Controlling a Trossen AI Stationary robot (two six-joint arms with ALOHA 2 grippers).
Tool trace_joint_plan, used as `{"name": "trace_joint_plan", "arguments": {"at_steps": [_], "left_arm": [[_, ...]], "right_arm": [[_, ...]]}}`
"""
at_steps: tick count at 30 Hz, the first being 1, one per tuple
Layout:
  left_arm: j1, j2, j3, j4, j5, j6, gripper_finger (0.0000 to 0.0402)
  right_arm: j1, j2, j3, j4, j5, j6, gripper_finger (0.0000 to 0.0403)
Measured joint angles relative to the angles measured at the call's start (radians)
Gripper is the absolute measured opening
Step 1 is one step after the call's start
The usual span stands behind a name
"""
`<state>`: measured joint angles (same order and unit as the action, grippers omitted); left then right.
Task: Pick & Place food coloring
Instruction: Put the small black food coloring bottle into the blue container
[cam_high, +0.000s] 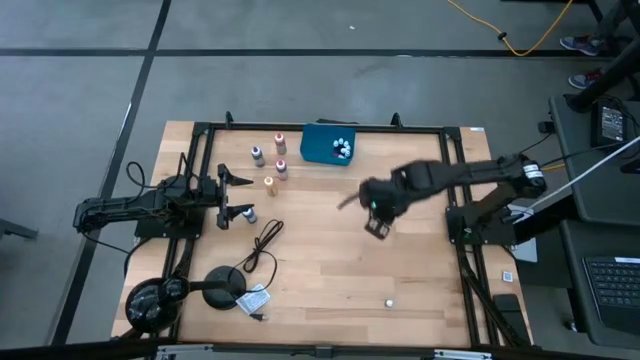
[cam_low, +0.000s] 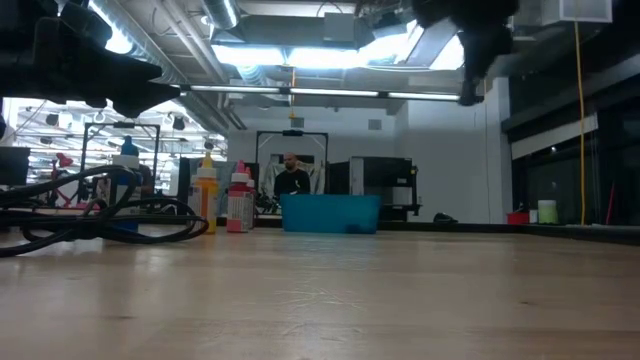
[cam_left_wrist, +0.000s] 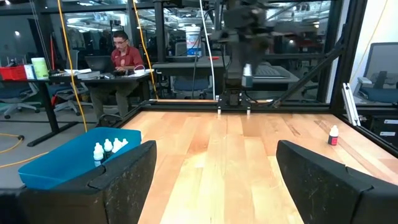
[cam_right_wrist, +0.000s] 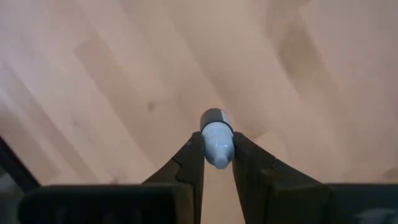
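My right gripper (cam_high: 378, 228) hangs high over the table's middle right, pointing down, shut on a tiny food coloring bottle (cam_right_wrist: 217, 138). A teal tray (cam_high: 318, 143) at the far edge holds several pale-capped bottles (cam_high: 343, 149). Several more bottles (cam_high: 270, 165) stand upright on the wood left of the tray. One tiny bottle (cam_high: 389, 301) sits near the front edge. My left gripper (cam_high: 245, 195) waits at the table's left, level and open, with nothing between its fingers (cam_left_wrist: 124, 174). My right gripper pinches the bottle's pale part (cam_right_wrist: 217, 148) between its two fingertips, coming from above and pointing down. The bottle's darker end (cam_right_wrist: 214, 116) sticks out below the fingertips. The bottle is lifted well clear of the table.
A black cable (cam_high: 265, 245) coils at the front left beside a black round-based stand (cam_high: 225, 283). A black frame rail (cam_high: 330, 127) runs around the table. A red bottle (cam_left_wrist: 334, 135) stands alone on the wood. A person (cam_low: 291, 178) sits beyond the far edge.
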<state>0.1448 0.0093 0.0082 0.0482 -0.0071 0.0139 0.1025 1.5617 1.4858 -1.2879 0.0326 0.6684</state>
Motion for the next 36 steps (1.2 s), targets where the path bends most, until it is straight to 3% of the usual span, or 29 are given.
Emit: {"name": "trace_joint_plan", "arguments": {"at_steps": [7,25,29,36], "left_arm": [[0.0,0.0,0.0,0.0,0.0,0.0,0.0328],[0.0,0.0,0.0,0.0,0.0,0.0,0.0328],[0.0,0.0,0.0,0.0,0.0,0.0,0.0327],[0.0,0.0,0.0,0.0,0.0,0.0,0.0327]], "right_arm": [[-0.169,0.116,0.154,-0.032,0.0,-0.182,0.0072],[-0.473,0.611,0.802,-0.037,0.0,-0.458,0.0073],[-0.521,0.7,0.868,-0.039,0.0,-0.494,0.0073],[-0.57,0.778,0.853,-0.046,0.0,-0.511,0.0073]]}}
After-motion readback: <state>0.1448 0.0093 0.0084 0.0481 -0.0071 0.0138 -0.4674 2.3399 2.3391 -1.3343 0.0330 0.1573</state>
